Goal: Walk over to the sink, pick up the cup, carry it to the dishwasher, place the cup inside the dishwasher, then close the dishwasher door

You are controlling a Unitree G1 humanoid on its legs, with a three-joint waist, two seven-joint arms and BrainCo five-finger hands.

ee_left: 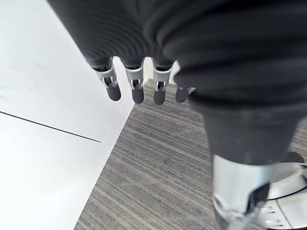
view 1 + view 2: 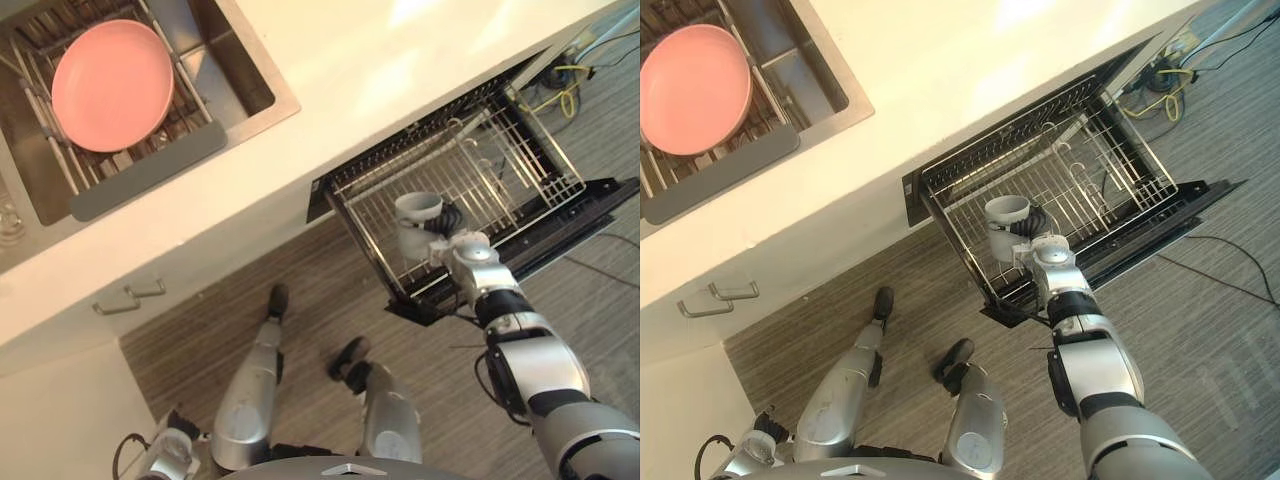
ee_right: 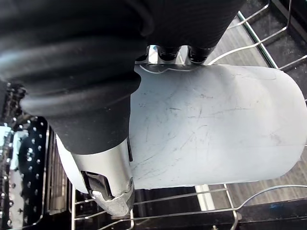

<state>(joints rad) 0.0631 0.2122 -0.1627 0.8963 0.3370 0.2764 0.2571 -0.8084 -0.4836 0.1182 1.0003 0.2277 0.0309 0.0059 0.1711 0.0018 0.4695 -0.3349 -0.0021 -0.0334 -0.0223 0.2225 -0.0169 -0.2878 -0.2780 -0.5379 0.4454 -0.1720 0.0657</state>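
A pale grey cup point(image 2: 415, 216) point(image 3: 211, 129) stands upright over the front left corner of the pulled-out wire rack point(image 2: 500, 160) of the dishwasher. My right hand point(image 2: 447, 237) is curled round the cup from the side, fingers and thumb point(image 3: 108, 182) wrapped on its wall. The dishwasher door point(image 2: 590, 215) lies folded down and open beneath the rack. My left hand point(image 1: 139, 81) hangs low beside a white cabinet, fingers straight and holding nothing.
A pink plate point(image 2: 112, 84) rests on a rack in the steel sink point(image 2: 250, 90) at the upper left. The pale counter point(image 2: 400, 70) runs across the top. A drawer handle point(image 2: 130, 297) shows below it. Cables point(image 2: 565, 85) lie on the striped floor at upper right.
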